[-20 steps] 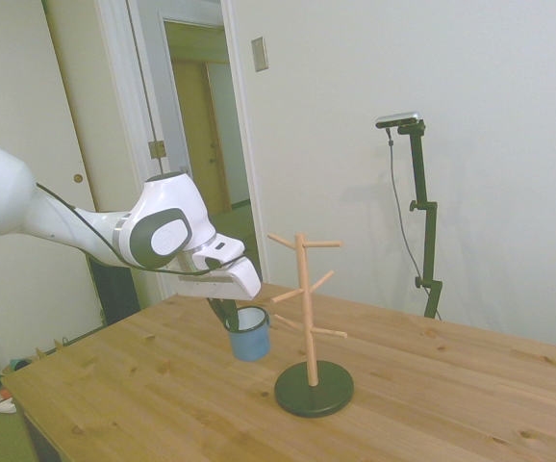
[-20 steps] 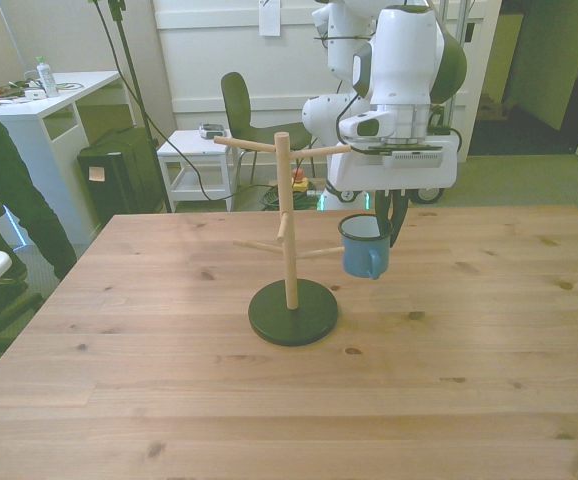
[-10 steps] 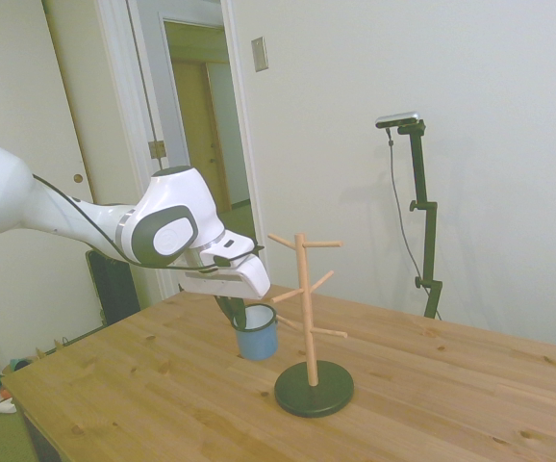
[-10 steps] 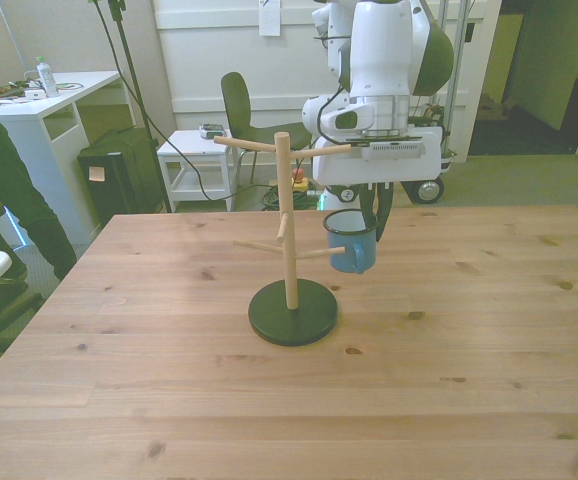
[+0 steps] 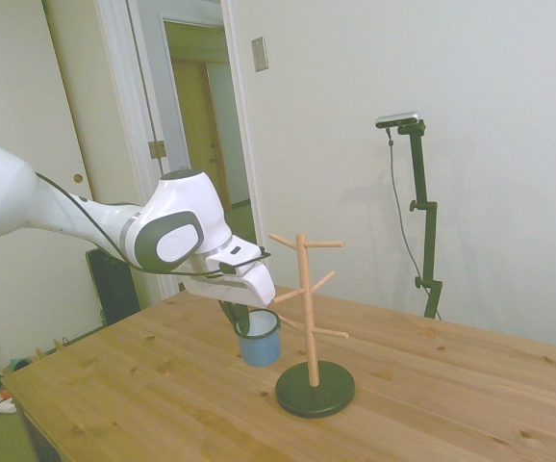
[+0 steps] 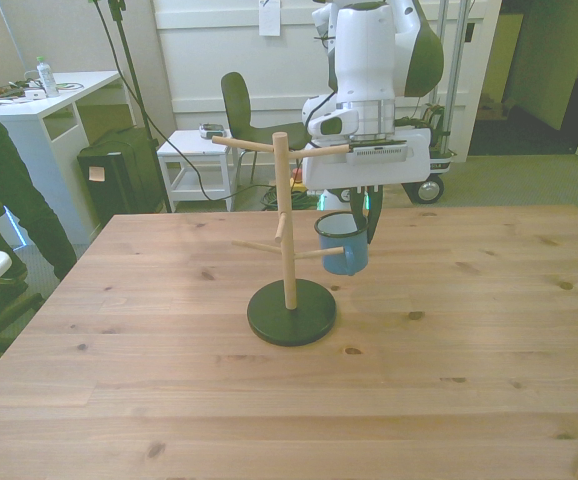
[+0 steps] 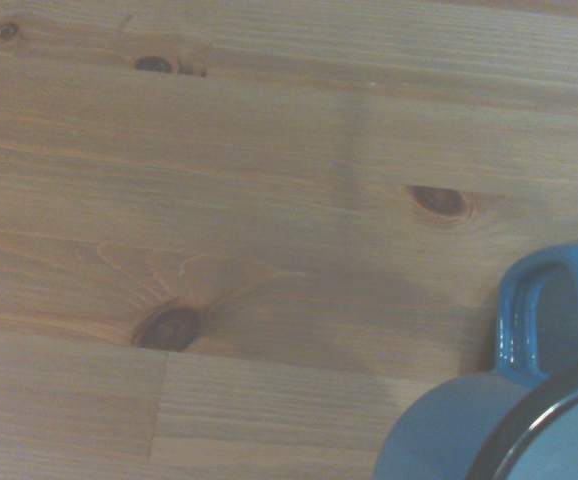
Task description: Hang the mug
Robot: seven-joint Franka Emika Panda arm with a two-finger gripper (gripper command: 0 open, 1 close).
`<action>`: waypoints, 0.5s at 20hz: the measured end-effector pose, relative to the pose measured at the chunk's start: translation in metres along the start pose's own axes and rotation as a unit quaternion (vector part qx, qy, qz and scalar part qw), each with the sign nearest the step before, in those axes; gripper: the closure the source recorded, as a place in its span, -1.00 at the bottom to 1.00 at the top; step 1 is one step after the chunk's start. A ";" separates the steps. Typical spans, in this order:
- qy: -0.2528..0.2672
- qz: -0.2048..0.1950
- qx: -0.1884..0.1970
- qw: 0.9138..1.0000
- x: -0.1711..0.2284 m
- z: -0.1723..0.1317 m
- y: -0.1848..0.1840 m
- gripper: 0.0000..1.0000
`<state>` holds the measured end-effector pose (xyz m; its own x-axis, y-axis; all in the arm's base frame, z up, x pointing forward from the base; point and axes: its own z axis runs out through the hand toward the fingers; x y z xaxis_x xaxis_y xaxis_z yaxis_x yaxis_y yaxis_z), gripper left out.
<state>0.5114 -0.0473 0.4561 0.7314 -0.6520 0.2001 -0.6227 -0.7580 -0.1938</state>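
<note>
The gripper (image 6: 366,214) is clamped on the rim of the mug (image 6: 342,243), holding it upright above the table (image 6: 449,340), just beside the peg tree (image 6: 287,250); its handle (image 7: 541,310) seems near a lower peg, though contact is unclear.

A wooden table (image 6: 449,330) of knotty planks (image 7: 219,200) carries one thing: a wooden peg tree (image 6: 285,240) (image 5: 305,289), which stands upright on its round dark base (image 6: 291,311) near the table's middle.
</note>
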 end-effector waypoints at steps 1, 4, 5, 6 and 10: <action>0.001 0.000 0.001 1.000 0.000 -0.001 0.000 1.00; 0.008 0.001 0.006 1.000 0.000 -0.010 0.001 1.00; 0.010 0.001 0.008 1.000 0.000 -0.014 0.001 1.00; 0.013 0.002 0.009 1.000 0.000 -0.017 0.003 1.00; 0.016 0.012 0.012 1.000 -0.002 -0.025 0.014 1.00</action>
<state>0.4941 -0.0572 0.4769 0.7063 -0.6708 0.2261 -0.6330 -0.7415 -0.2225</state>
